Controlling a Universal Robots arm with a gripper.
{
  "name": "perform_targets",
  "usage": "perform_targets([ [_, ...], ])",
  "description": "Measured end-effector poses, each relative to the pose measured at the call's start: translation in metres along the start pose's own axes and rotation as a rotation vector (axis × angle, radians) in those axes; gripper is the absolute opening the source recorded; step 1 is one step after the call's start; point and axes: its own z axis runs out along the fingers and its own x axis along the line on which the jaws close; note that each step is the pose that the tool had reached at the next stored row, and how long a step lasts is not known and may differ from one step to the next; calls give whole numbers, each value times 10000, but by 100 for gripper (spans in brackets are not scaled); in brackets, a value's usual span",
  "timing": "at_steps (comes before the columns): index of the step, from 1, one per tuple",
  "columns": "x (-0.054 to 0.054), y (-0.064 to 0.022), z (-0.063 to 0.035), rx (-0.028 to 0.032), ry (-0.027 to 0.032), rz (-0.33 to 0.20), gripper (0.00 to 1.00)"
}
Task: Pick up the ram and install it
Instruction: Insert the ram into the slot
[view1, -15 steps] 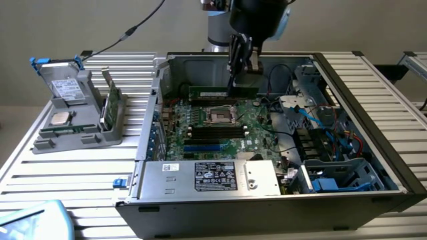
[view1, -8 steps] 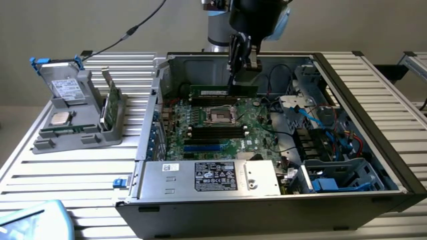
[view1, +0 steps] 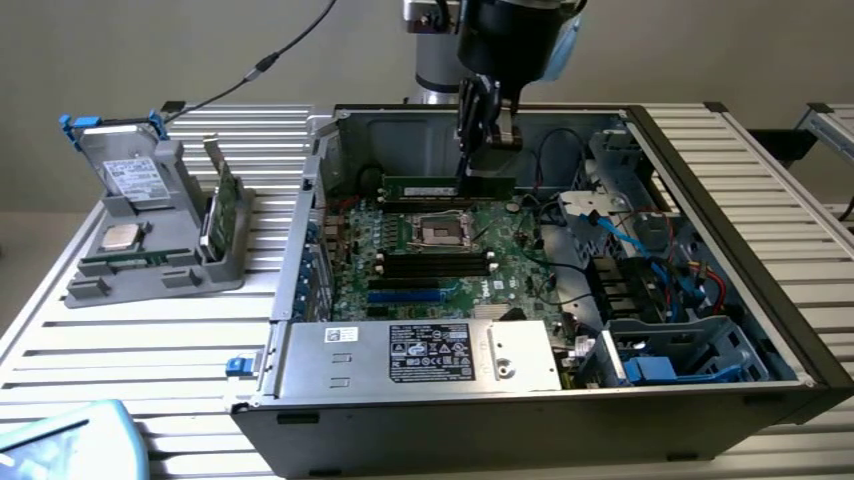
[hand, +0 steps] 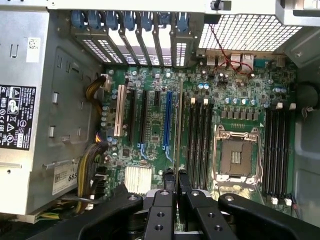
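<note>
While the gripper (view1: 470, 176) is pinching the ram (view1: 424, 187) between its fingers (hand: 167, 192) and holding it level over the motherboard (view1: 514, 262) inside the open computer case (view1: 747, 215), good practice is probably lining it up parallel with a memory slot (hand: 199, 140) and lowering squarely.

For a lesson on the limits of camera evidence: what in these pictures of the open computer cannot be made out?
- Exterior view: whether the ram touches the motherboard; the stick itself hides what lies beneath it.
- Exterior view: the gripper covers the stretch of ram between its jaws.
- Wrist view: the power supply label is cut off by the picture's edge.
- Exterior view: a blue object is cut off by the corner.
</note>
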Motion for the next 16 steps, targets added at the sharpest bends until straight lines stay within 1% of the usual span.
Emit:
perform_targets([
  [9, -18, -23, 161, -21, -41, 284, 14],
  [16, -33, -42, 286, -31, -60, 413, 14],
])
